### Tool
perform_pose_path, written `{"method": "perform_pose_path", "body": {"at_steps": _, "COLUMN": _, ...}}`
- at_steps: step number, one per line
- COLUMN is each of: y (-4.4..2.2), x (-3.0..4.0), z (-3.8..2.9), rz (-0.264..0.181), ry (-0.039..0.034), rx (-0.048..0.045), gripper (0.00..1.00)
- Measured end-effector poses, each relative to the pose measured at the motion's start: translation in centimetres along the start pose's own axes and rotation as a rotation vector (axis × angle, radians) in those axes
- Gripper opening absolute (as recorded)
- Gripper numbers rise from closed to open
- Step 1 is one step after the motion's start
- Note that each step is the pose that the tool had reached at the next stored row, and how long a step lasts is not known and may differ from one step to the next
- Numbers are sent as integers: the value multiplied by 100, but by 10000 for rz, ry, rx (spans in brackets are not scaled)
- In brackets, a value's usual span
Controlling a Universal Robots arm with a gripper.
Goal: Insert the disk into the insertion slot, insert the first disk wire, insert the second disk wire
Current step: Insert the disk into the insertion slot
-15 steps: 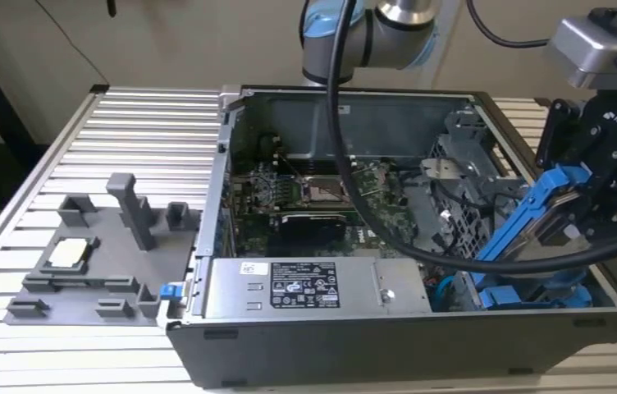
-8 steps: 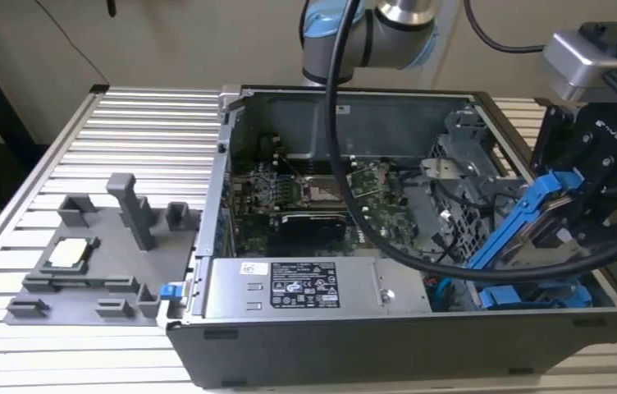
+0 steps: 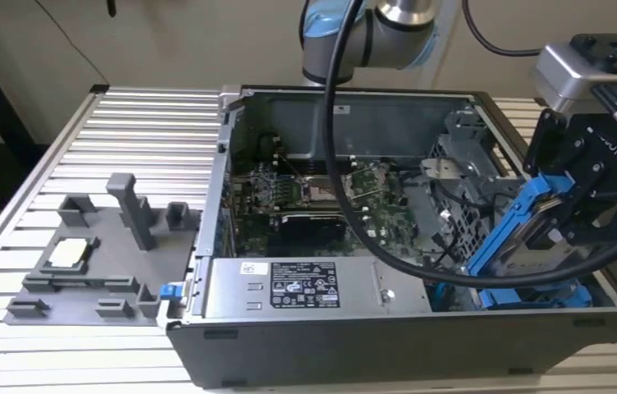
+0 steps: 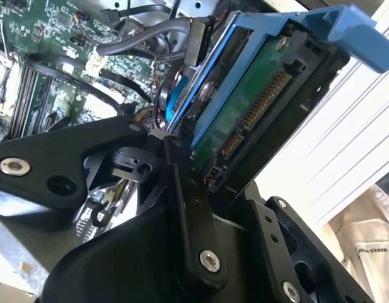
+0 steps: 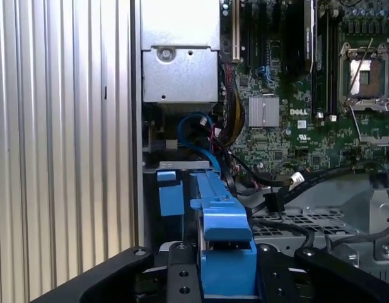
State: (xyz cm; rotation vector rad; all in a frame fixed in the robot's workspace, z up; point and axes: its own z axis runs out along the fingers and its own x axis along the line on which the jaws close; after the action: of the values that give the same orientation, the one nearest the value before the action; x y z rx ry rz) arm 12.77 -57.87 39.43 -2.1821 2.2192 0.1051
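Observation:
The disk (image 3: 528,240) sits in its bright blue carrier and hangs tilted over the open computer case's corner, at the exterior view's right. My gripper (image 3: 578,220) is shut on it. In the second wrist view the disk's green circuit board (image 4: 252,104) and connector pins face the camera above the black fingers (image 4: 181,189). In the first wrist view the carrier's blue edge (image 5: 223,235) runs between the fingers (image 5: 181,273). Below the disk is a dark bay (image 5: 181,221) against the case wall, probably the insertion slot, with a blue tab (image 5: 171,197) in it. Loose black wires (image 5: 276,199) with plugs lie beside it.
The case holds a green motherboard (image 3: 308,197), a grey power supply box (image 3: 286,287) with a sticker, and a perforated grey bracket (image 5: 295,222). A grey fixture tray (image 3: 89,263) stands on the slatted aluminium table (image 3: 122,123) at the exterior view's left.

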Motion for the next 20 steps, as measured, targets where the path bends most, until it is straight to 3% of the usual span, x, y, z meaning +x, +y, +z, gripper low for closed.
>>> {"method": "perform_pose_path", "body": {"at_steps": 15, "y": -1, "x": 1, "z": 22, "rz": -1, "ry": -9, "rx": 0, "gripper": 33}}
{"method": "perform_pose_path", "body": {"at_steps": 18, "y": -1, "x": 1, "z": 26, "rz": -1, "ry": -12, "rx": 0, "gripper": 34}}
{"method": "perform_pose_path", "body": {"at_steps": 19, "y": -1, "x": 1, "z": 25, "rz": -1, "ry": -9, "rx": 0, "gripper": 40}}
{"method": "perform_pose_path", "body": {"at_steps": 20, "y": -1, "x": 1, "z": 25, "rz": -1, "ry": -8, "rx": 0, "gripper": 40}}
